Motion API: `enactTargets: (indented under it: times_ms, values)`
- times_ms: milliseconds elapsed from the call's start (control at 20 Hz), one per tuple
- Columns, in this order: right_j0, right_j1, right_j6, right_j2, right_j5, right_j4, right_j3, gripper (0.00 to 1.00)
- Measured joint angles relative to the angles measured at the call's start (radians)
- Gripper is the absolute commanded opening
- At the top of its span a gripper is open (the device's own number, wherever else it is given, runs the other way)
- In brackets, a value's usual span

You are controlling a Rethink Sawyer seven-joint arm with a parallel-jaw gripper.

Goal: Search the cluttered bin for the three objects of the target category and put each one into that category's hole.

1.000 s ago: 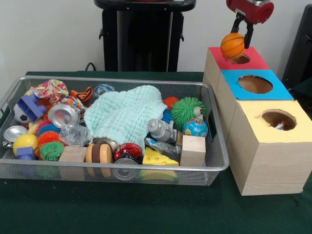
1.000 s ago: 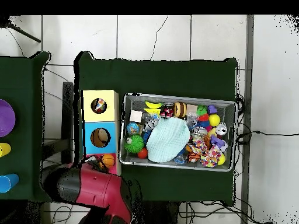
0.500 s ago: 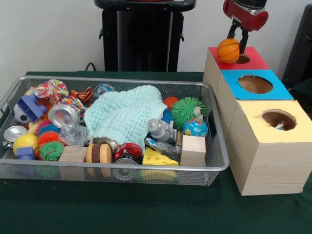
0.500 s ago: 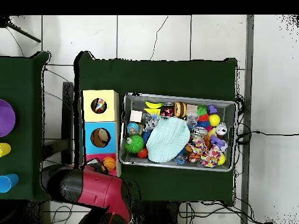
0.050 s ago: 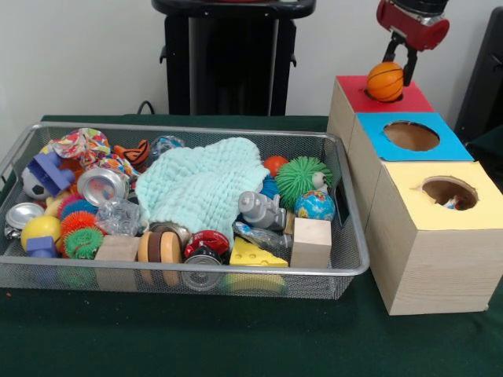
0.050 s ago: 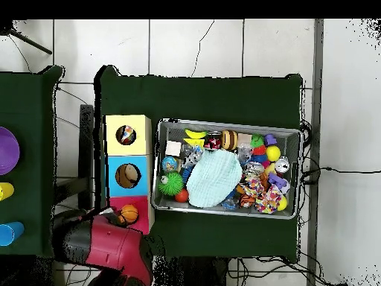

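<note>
A small orange basketball (image 5: 384, 82) hangs right over the round hole of the red-topped box (image 5: 415, 100), low against its top. My gripper (image 5: 398, 71) comes down from above, shut on the basketball, one finger on each side of it. From overhead, the basketball (image 6: 129, 214) lies over the red box (image 6: 141, 208) beside the arm's red casing, with the gripper (image 6: 120, 218) partly hidden under it. In the wire bin (image 5: 181, 272) lie a globe ball (image 5: 314, 206), a soccer ball (image 5: 32, 185) and a green spiky ball (image 5: 302, 177).
A blue-topped box (image 5: 442, 147) and a yellow-topped box (image 5: 475, 212), each with a round hole, stand in a row with the red one. A mint cloth (image 5: 200, 184) covers the bin's middle amid cans, wooden blocks and several toys.
The gripper has carried the basketball to the right in the front view, from the red box's left edge to over its hole. The bin's contents have not moved.
</note>
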Motion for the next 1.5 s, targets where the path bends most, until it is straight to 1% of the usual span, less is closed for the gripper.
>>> enactTargets:
  times_ms: [100,300,950,1250,1300,1500]
  values:
    - [0.024,0.006,0.004,0.0,0.0,0.01,0.0,0.0]
    - [0.041,0.009,0.013,-0.004,0.0,0.023,0.0,0.0]
    - [-0.015,0.029,0.014,0.001,-0.002,0.056,0.008,0.0]
    - [-0.016,0.032,0.014,0.006,-0.003,0.061,0.009,0.0]
    - [-0.016,0.032,0.014,0.006,-0.002,0.061,0.009,1.0]
    - [-0.023,0.032,0.014,0.017,-0.003,0.07,0.012,1.0]
